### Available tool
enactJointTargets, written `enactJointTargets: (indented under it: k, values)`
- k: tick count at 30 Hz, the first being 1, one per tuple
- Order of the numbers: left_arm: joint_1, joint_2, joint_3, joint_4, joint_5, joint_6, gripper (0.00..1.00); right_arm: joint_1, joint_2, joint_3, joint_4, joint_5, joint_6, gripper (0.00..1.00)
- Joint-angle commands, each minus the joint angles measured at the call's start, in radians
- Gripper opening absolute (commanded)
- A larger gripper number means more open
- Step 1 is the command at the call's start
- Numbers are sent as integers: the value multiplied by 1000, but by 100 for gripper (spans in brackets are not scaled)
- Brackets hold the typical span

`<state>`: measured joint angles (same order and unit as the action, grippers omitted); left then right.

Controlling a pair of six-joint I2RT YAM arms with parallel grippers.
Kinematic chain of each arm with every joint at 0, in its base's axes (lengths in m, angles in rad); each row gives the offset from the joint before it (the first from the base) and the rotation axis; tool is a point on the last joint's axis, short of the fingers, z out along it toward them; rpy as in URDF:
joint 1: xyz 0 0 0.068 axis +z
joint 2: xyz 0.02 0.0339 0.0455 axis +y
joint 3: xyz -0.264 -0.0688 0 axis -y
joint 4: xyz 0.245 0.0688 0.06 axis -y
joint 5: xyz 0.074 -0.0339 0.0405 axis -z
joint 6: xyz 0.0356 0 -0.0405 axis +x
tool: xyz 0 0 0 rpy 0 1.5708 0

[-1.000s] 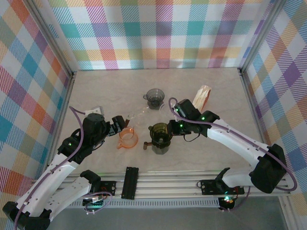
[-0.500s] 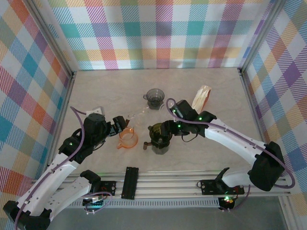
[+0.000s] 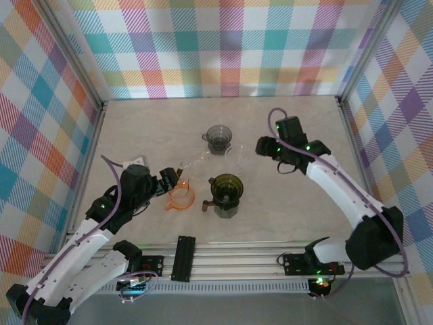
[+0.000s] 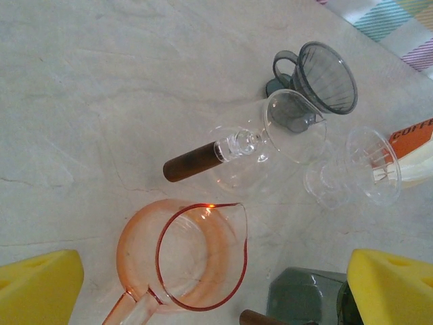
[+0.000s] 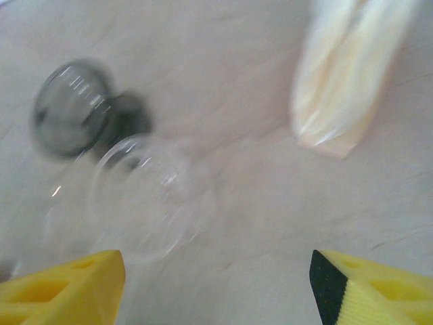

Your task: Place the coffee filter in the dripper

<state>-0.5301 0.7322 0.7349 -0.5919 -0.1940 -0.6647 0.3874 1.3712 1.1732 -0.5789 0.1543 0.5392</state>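
Our right arm has pulled away from the green dripper (image 3: 225, 188), where it hung a second ago with its fingers nearly together. Its wrist now sits farther off and to the right, and the right gripper (image 3: 265, 146) has opened. Our left arm and the things on the table (image 3: 135, 135) lie as they did.

Nearest us, the left arm reaches from its base up and to the right, elbow bent, with the left gripper (image 3: 170, 180) pointing at the pitcher (image 3: 181, 198). Its yellow fingers (image 4: 37, 288) stand wide apart, gripping nothing. The pitcher sits between them, nearer the left one, touching neither. Just inside the right finger stands the carafe (image 4: 301, 294) that bears the green dripper. Farther ahead a glass server (image 4: 284, 132) stands upright, brown handle toward the left finger, with a clear glass dripper (image 4: 369, 166) just beside it on the right. Beyond both stands the grey dripper (image 4: 328, 68).

The right arm runs up the right side, folds at the elbow and stretches its forearm far and leftward. Its fingers (image 5: 67, 288) are spread wide over bare table. That wrist picture is blurred. Ahead of the right finger lie the filters (image 5: 345, 74), a pale pack flat on the table, well apart from the tips. Ahead of the left finger we see clear glass, then the grey dripper.
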Motion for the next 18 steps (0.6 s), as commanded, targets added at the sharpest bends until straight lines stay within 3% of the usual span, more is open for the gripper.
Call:
enactJointTargets:
  k: [1,3,5,7,18]
  values:
    - [-9,1,-11,23,9,-12,100,-54,107,77,41,39,-12,72]
    - [-10,-2,-16,23,10,-14,100,-81,194,152,0,107,-11,74]
    - [-10,-5,-25,27,11,-14,100,-108,262,206,-24,141,-2,82]
    - [-10,-5,-32,30,11,-13,100,-133,317,231,-16,123,11,100]
    - [-8,16,-32,46,6,8,100,-197,528,367,-13,119,38,99]
